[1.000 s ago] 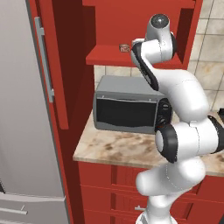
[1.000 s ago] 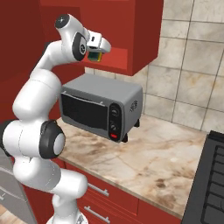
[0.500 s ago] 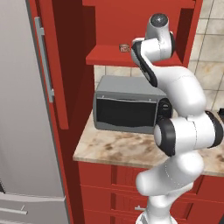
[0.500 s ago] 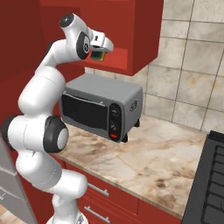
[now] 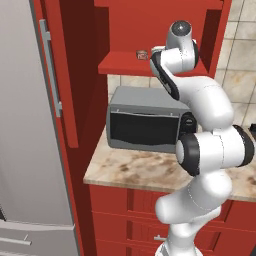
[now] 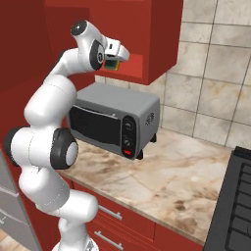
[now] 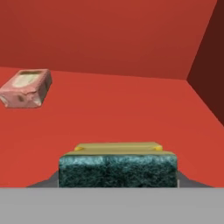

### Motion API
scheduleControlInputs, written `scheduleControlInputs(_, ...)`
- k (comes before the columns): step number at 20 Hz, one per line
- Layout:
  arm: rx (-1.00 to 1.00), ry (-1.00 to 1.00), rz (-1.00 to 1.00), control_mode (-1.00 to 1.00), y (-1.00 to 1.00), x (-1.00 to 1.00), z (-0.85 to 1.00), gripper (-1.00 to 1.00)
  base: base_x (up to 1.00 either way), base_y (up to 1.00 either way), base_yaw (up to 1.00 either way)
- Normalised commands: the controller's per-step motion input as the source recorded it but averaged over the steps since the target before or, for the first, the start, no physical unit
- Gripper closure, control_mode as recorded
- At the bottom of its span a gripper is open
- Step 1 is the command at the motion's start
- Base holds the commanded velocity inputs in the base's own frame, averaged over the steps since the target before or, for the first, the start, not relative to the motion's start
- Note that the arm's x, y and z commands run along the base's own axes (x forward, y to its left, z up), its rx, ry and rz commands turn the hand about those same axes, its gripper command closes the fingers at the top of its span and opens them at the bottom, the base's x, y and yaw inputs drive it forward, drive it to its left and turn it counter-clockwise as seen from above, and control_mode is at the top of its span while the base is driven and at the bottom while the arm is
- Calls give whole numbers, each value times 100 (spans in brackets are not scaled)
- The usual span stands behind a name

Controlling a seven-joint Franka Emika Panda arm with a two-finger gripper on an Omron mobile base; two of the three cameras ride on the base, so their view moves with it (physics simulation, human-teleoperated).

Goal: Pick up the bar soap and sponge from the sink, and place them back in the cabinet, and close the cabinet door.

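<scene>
Gripper [image 6: 116,62] clenched on sponge [image 7: 118,169], bottom centre of hand view, just above cabinet [image 7: 131,109] shelf; bar soap [image 7: 26,89] sits upper left; should lower flat, then release clear of soap.

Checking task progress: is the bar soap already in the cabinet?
Yes. The bar soap lies on the red cabinet shelf, apart from the gripped sponge.

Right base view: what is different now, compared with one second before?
The tool with the sponge has moved a little further toward the open cabinet, and the arm's upper part leans more that way. The grip on the sponge stays shut. The bar soap on the shelf and the toaster oven have not moved.
</scene>
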Motion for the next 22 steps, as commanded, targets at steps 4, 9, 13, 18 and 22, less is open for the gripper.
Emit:
scheduleControlInputs(4, 0, -1, 0, -100, -1, 24, -4, 100, 0, 0, 0)
scheduleControlInputs(9, 0, 0, 0, -100, -1, 33, 0, 100, 0, 0, 0)
scheduleControlInputs(13, 0, 0, 0, -100, -5, 35, 0, 100, 0, 0, 0)
scheduleControlInputs(18, 0, 0, 0, -100, -2, 31, -3, 100, 0, 0, 0)
scheduleControlInputs(22, 0, 0, 0, -100, -6, 19, -16, 100, 0, 0, 0)
